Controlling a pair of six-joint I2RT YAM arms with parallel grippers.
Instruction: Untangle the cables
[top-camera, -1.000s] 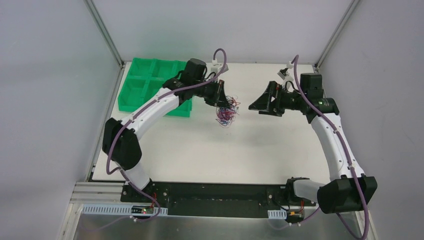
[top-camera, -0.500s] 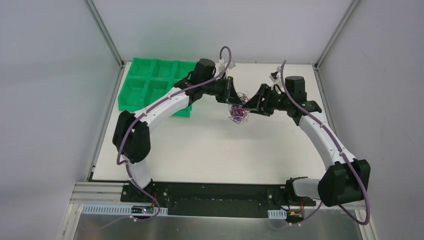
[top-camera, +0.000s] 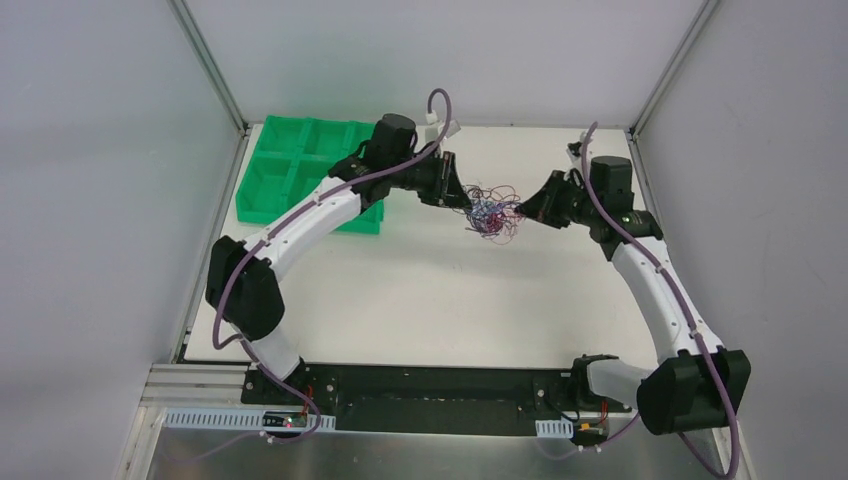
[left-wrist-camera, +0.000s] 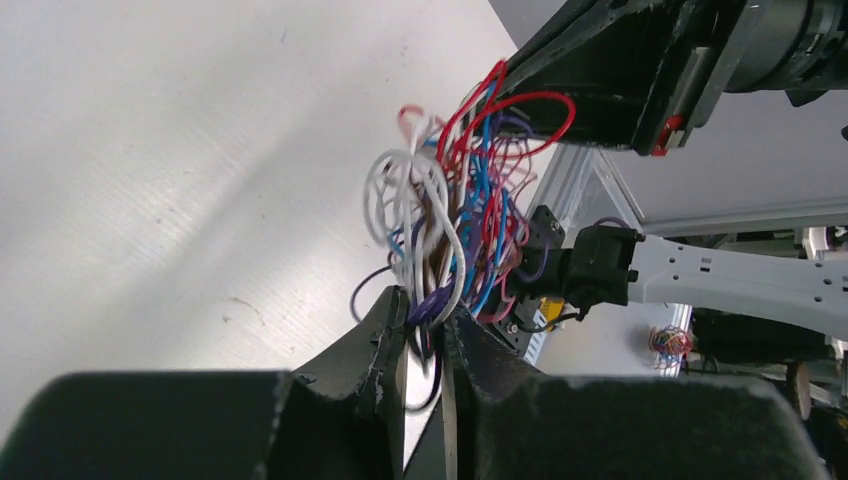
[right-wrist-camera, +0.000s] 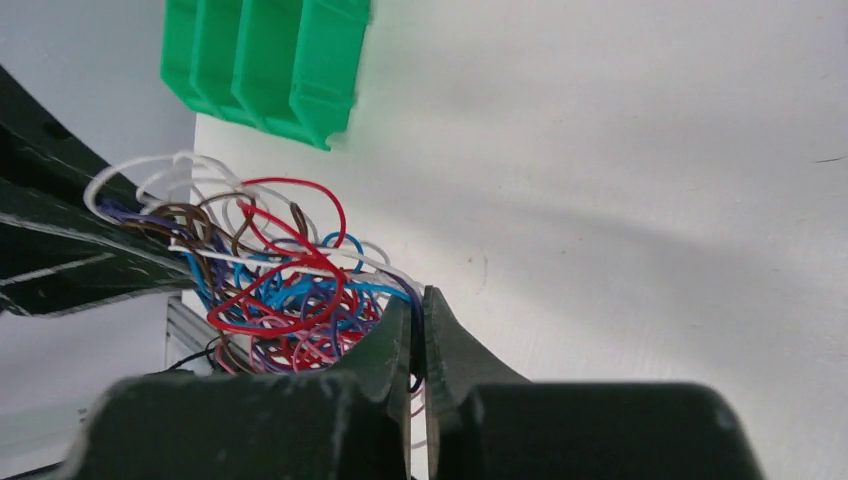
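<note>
Top external view: the cables (top-camera: 492, 212) form one loose knot of red, blue, white and dark strands, held between the two arms over the far middle of the table (top-camera: 430, 300). The left gripper (top-camera: 462, 198) meets the knot from the left and the right gripper (top-camera: 525, 210) from the right, their tips near each other with the tangle spanning the gap.

The green tray (top-camera: 270, 175) sits at the far left corner, its left side along the table's left edge; the left arm's forearm crosses above the tray's near right corner. The knot lies well apart from the tray and from the right edge, and nearer the far edge than the near one. Bare white surface runs from below the knot down to the arm bases.

In the left wrist view, the left gripper (left-wrist-camera: 425, 310) has its fingers drawn narrow, with white and purple strands pinched between them. The cables (left-wrist-camera: 450, 230) fan out toward the black body of the right gripper (left-wrist-camera: 590, 80), where red loops reach its tip.

In the right wrist view, the right gripper (right-wrist-camera: 420, 300) is closed almost to a slit on a few strands at the knot's edge. The cables (right-wrist-camera: 280, 270) spread leftward to the left gripper (right-wrist-camera: 60, 250), with the green tray (right-wrist-camera: 270, 60) beyond. The knot appears to hang clear of the table, though no view settles this.
</note>
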